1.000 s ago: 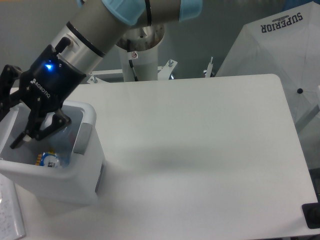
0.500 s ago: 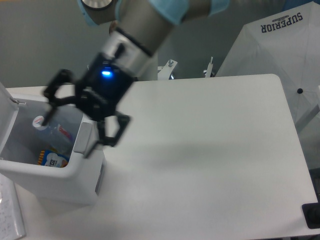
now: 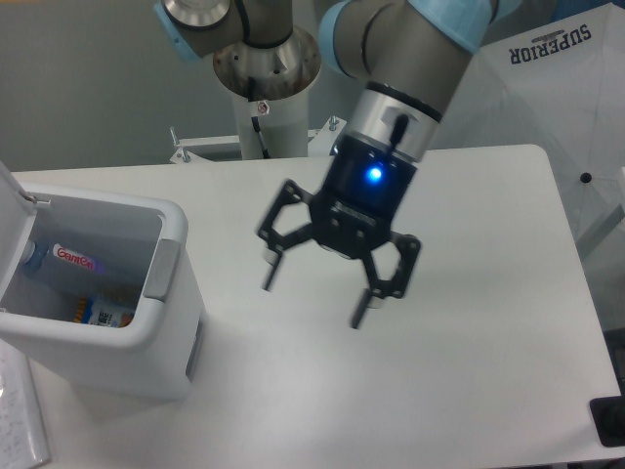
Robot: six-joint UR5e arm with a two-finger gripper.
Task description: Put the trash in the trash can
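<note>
While trash [image 3: 66, 258] lies in trash can [image 3: 166, 293] (lid up), gripper [image 3: 314, 297] spread, empty

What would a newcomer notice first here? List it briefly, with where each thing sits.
First the black gripper with its blue light, hanging wide open and empty over the middle of the white table. Then the white trash can at the left edge, lid up, with a clear bottle lying inside it.
</note>
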